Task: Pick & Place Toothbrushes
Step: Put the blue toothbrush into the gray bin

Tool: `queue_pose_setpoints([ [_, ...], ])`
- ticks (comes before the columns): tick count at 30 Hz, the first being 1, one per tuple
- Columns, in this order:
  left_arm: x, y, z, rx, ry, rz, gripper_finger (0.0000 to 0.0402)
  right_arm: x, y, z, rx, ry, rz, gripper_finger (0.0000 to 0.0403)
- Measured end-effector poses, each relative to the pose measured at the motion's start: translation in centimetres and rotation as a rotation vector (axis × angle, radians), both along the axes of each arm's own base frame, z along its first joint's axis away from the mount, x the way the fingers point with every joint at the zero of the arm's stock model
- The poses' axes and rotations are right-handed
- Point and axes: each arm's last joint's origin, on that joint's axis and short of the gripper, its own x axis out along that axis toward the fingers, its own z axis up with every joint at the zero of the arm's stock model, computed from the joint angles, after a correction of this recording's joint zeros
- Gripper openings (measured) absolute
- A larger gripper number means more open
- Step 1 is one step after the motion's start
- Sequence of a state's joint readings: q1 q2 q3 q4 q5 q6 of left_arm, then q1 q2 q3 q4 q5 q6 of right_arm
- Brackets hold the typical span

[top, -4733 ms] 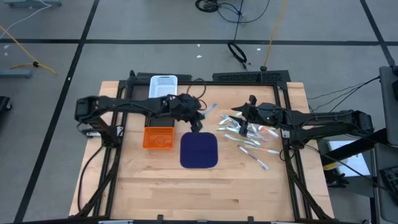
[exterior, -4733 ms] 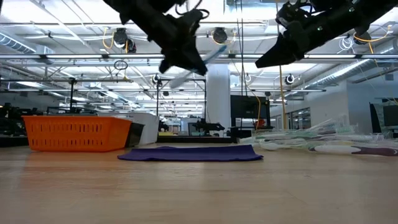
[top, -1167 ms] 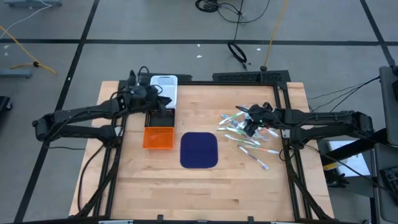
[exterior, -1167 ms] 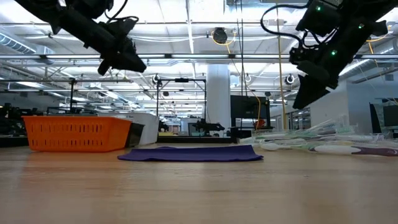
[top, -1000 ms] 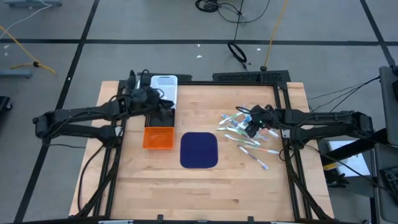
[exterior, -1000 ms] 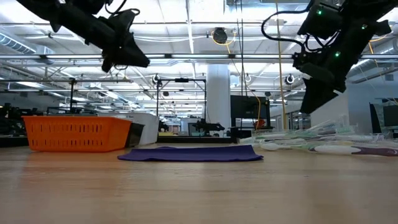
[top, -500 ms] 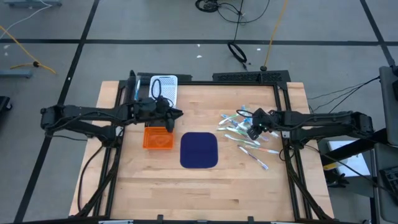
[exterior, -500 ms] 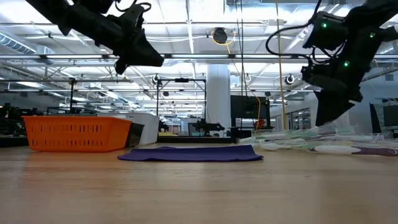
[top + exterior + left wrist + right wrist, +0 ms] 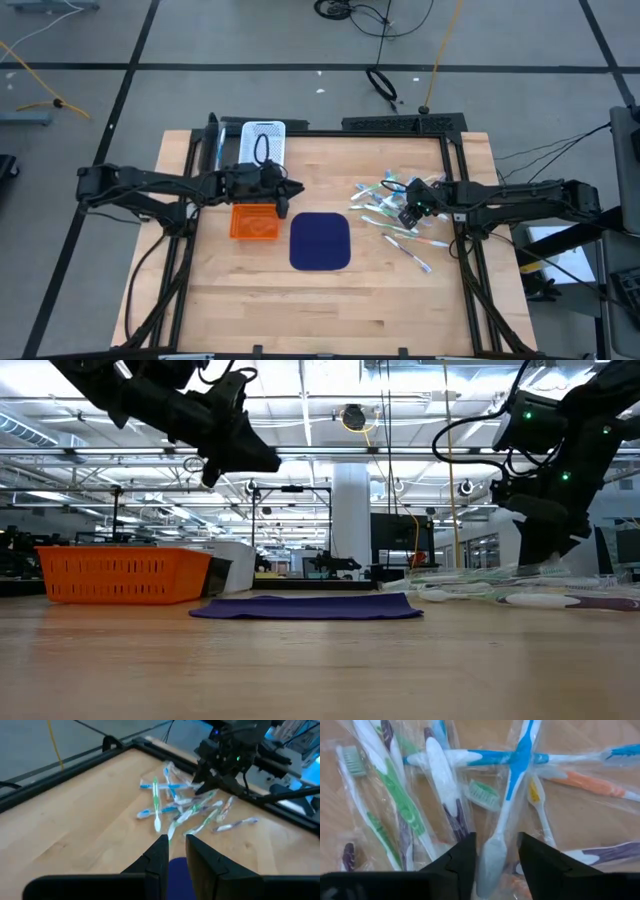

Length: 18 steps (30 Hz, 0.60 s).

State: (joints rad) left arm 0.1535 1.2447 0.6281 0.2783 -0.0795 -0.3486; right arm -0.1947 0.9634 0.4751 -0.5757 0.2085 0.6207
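Note:
Several wrapped toothbrushes (image 9: 385, 215) with blue, green, orange and purple accents lie in a loose heap on the wood at the table's right. My right gripper (image 9: 409, 216) is down in the heap and points steeply down. It is open, with one finger on each side of the handle end of a blue-and-white toothbrush (image 9: 496, 851). Whether the fingers touch its wrapper, I cannot tell. My left gripper (image 9: 292, 190) hangs above the far right corner of the orange basket (image 9: 254, 221). It points toward the heap, with a narrow gap (image 9: 176, 851) between its fingers and nothing in it.
A dark blue rounded-square mat (image 9: 320, 241) lies flat in the middle, between the orange basket and the heap. A white basket (image 9: 264, 140) stands at the far edge, behind the orange one. A black frame (image 9: 455, 200) borders the table. Bare wood fills the near half.
My left gripper has moved a little toward the table's left and now hangs by the orange basket's far right corner. My right gripper has come down onto the toothbrush heap. The toothbrush my left gripper held now lies at the table's far left; the others lie much as before.

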Motion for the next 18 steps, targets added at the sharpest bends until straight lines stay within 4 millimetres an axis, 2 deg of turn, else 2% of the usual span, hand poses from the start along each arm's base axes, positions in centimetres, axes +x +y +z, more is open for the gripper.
queue_pose_setpoints([
  [5, 0.4, 0.1, -0.5, -0.004, 0.006, 0.003, 0.0065, 0.2, 0.0, 0.1, -0.013, -0.013, 0.018, 0.0038],
  [12, 0.7, 0.1, -0.8, -0.005, 0.009, 0.003, 0.0065, 0.5, -0.2, 0.4, -0.063, -0.032, 0.008, 0.004],
  [18, 0.7, 0.1, -0.6, -0.003, -0.016, 0.003, 0.0065, 1.6, -0.4, 2.7, -0.099, -0.096, 0.055, 0.004],
])
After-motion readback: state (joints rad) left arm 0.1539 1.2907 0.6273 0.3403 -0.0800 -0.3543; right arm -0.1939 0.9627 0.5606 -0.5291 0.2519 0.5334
